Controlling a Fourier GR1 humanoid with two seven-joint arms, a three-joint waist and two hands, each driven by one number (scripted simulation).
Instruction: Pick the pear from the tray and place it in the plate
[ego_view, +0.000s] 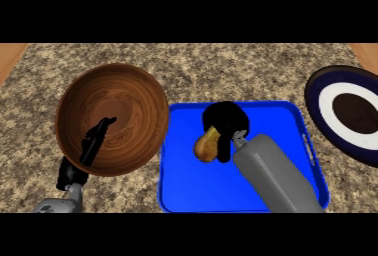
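A yellow-brown pear (204, 147) lies on the blue tray (192, 190), left of the tray's middle. My right hand (224, 120) comes in over the tray with its fingers curled round the pear's upper right side, hiding part of the fruit. The dark blue plate (332, 95) with a white ring and dark centre sits at the right edge, partly cut off by the view. My left hand (94, 140) rests over the wooden bowl with straight fingers, holding nothing.
A large brown wooden bowl (118, 90) stands left of the tray, close against its left rim. The speckled granite counter (244, 70) runs behind the tray and between the tray and the plate.
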